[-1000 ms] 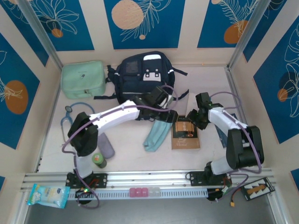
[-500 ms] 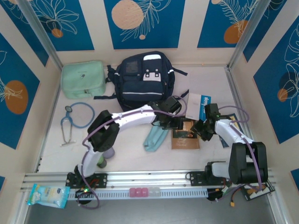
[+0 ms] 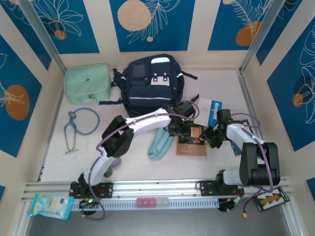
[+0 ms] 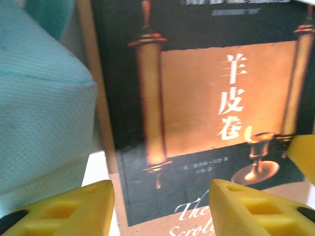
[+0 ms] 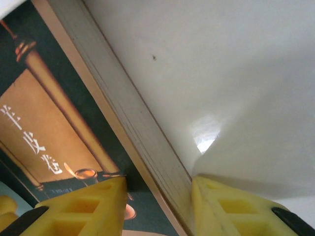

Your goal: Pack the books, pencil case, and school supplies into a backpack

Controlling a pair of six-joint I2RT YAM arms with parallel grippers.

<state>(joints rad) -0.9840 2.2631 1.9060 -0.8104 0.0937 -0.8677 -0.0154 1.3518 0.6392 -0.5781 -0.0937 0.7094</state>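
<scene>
From above, the backpack (image 3: 152, 78) stands at the back of the worktop (image 3: 142, 163), zip side hidden. The brown book (image 3: 193, 143) lies flat near the middle right, and the blue pouch (image 3: 158, 143) is just beside it on the left. The left arm reaches across and covers the pouch's far end and the book's far left corner. The left pincer (image 3: 180, 129) is over that corner and the right pincer (image 3: 210, 137) is at the book's right edge, both too small here to judge their jaws. A white-and-blue booklet (image 3: 210, 111) lies behind the book, its print too small to read.

In the left wrist view, the left pincer (image 4: 161, 211) stands part-way open with nothing clamped. One yellow fingertip (image 4: 74, 206) is on the pouch (image 4: 39, 108) side and the other is over the book (image 4: 197, 98). The cover shows a scroll, a lamp and "羊皮卷". Below that, "The Scro…" is cut off.

In the right wrist view, the right pincer (image 5: 157, 206) is roughly half open and straddles the book's (image 5: 44, 123) page edge. One fingertip (image 5: 83, 206) is over the cover and the other is on the worktop (image 5: 221, 73) side. I cannot tell whether it actually pinches the edge.
</scene>
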